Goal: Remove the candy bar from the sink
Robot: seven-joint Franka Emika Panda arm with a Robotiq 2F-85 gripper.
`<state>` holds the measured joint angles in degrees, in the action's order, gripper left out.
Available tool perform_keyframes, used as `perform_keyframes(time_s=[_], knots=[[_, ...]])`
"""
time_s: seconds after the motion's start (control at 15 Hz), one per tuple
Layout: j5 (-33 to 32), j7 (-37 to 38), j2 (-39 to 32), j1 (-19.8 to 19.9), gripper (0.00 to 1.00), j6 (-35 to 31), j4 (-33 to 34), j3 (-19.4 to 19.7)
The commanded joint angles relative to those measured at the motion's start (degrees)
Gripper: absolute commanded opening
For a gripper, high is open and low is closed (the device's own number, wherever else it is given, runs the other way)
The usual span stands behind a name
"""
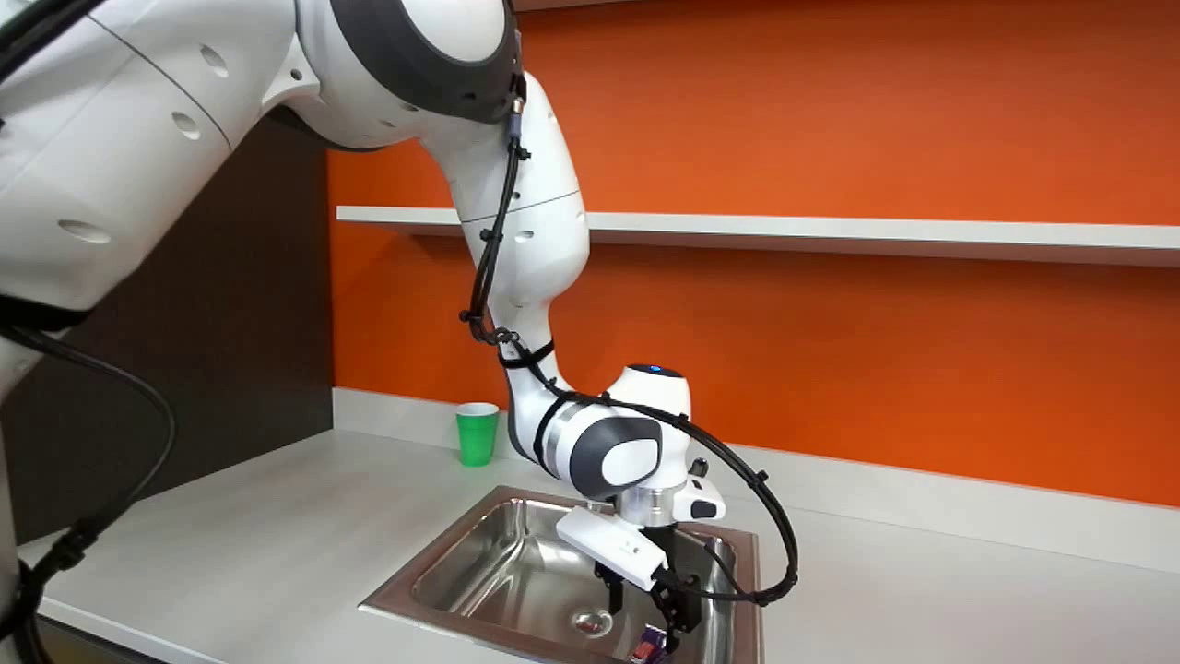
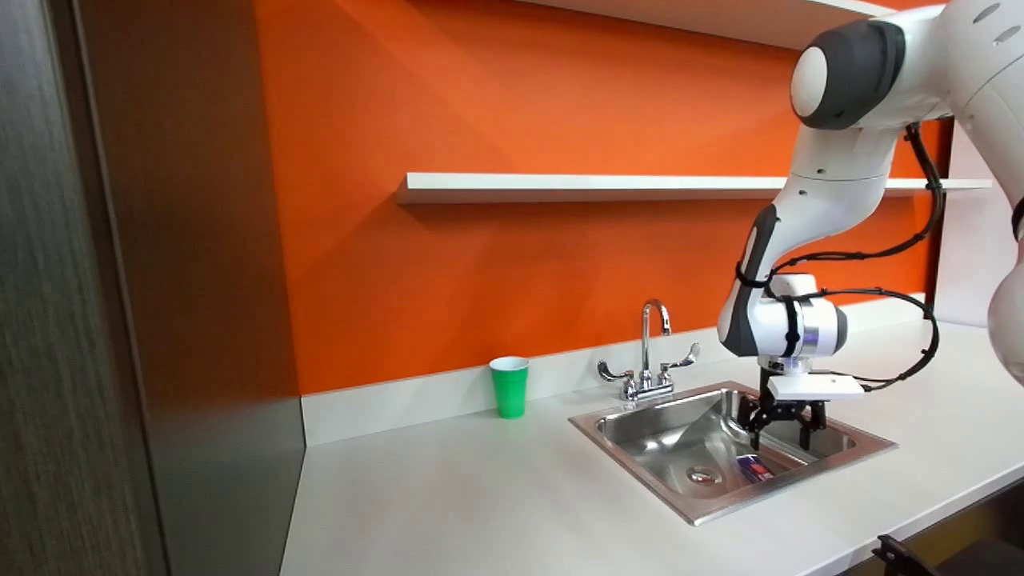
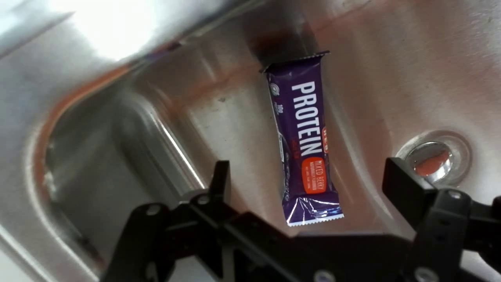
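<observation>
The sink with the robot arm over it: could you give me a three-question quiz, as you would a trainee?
1. Which big white word is printed on the candy bar?
2. The gripper is: A) shut on the candy bar; B) open; C) shut and empty.
3. True or false: the green cup stands on the counter, outside the sink.

Key: 1. PROTEIN. 2. B. 3. True.

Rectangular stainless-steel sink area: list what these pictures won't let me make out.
Slim purple-wrapped candy bar: underside faces away in every view; fine print too small in wrist view.
Tapered green cup: inside bottom hidden by its wall in both exterior views.
Round metal drain: partly covered by the black end effector in wrist view.
Sink: near corner cut off by the bottom edge in an exterior view.
</observation>
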<state>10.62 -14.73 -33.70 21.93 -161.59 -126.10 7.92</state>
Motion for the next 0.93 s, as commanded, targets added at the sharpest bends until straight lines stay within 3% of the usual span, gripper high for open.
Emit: perform_keyframes(time_s=[0.0, 0.87], knots=[[-1.3, 1.2, -0.2, 0.9, 1.0, -0.3, 0.0, -1.0], [-1.9, 4.9, -6.6, -0.3, 1.0, -0.4, 3.9, 0.6]])
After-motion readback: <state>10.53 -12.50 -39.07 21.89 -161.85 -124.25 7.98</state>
